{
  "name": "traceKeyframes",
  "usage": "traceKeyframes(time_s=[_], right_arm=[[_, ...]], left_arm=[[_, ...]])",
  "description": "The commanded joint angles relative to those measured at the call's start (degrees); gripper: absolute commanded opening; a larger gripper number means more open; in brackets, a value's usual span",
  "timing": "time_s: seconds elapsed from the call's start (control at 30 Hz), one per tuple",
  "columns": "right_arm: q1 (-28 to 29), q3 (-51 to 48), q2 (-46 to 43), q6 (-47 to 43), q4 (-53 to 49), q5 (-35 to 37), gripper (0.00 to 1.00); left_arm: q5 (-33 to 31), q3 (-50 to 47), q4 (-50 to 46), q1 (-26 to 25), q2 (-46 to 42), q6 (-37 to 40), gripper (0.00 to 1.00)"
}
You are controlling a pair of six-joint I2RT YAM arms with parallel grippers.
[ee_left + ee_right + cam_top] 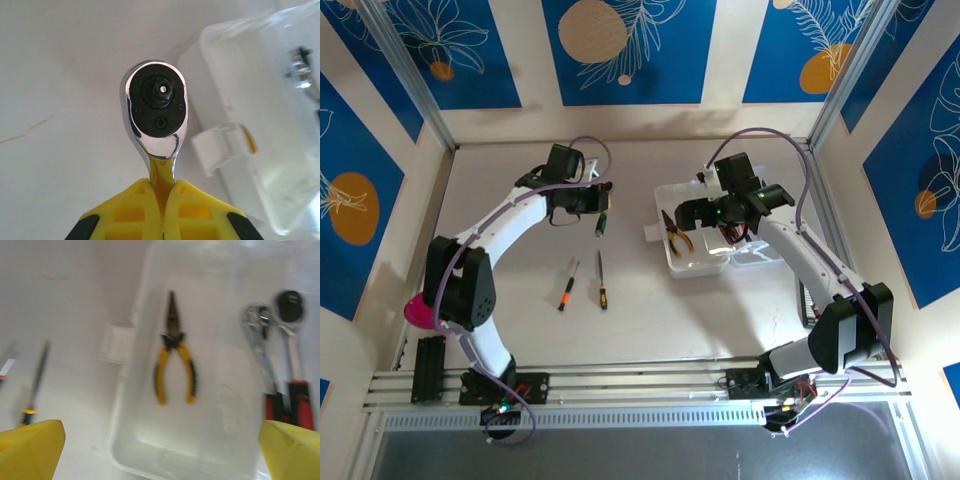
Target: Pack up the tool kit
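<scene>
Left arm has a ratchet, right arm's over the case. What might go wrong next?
The left end effector grips the ratchet by its narrow chrome neck, so it may swivel or slip. The open right end effector hovers over the case, so the arms may collide there.

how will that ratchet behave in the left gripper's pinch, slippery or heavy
Probably slippery: the ratchet wrench is polished chrome, and the left gripper pinches its thin neck. Likely head-heavy, so it may pivot. It looks rigid, not fragile.
</scene>
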Motion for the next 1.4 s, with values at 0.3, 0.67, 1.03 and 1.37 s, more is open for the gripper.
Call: traceKeyframes(time_s=[0.3, 0.67, 1.03, 1.37], right_arm=[[5.61, -2.17, 5.99, 10.72, 19.97, -23.39, 1.0], [8.97, 0.86, 12.31, 13.15, 22.21, -24.36, 0.83], [9.94, 1.26, 15.53, 18.25, 28.13, -25.48, 0.51], [9.93, 0.77, 15.26, 20.27, 29.33, -24.38, 0.0]], left_arm=[[11.58, -7.09, 21.43, -3.77, -4.95, -14.29, 0.0], [12.75, -7.19, 24.97, -5.19, -5.02, -16.35, 0.0], [13.78, -8.11, 26.77, -6.17, -4.49, -16.9, 0.0], [14.14, -8.59, 27.91, -6.35, -4.56, -17.44, 0.0]])
